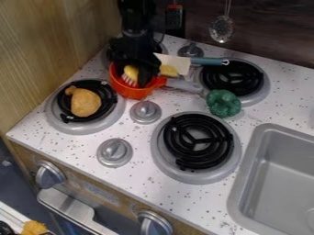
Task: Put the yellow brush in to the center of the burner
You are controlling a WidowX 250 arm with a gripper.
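The arm comes in from 12 o'clock, and its black gripper (pixel 142 73) hangs down over the orange pot (pixel 135 93), a little short of 12 o'clock from the middle of the view. Whether the gripper is open or closed, I cannot tell. The yellow brush (pixel 131 72) is at the pot, just at the gripper's 9 o'clock side, its pale bristles pointing down toward 7 o'clock. A cleaver (pixel 175 63) with a blue handle lies beyond the pot's 2 o'clock rim, the handle pointing to 3 o'clock. A toy drumstick (pixel 85 102) sits on the burner (pixel 69 126) between 9 and 10 o'clock, and green broccoli (pixel 223 103) lies between 2 and 3 o'clock. Another black-coiled burner is at 4 o'clock, with the grey sink (pixel 246 170) beyond it
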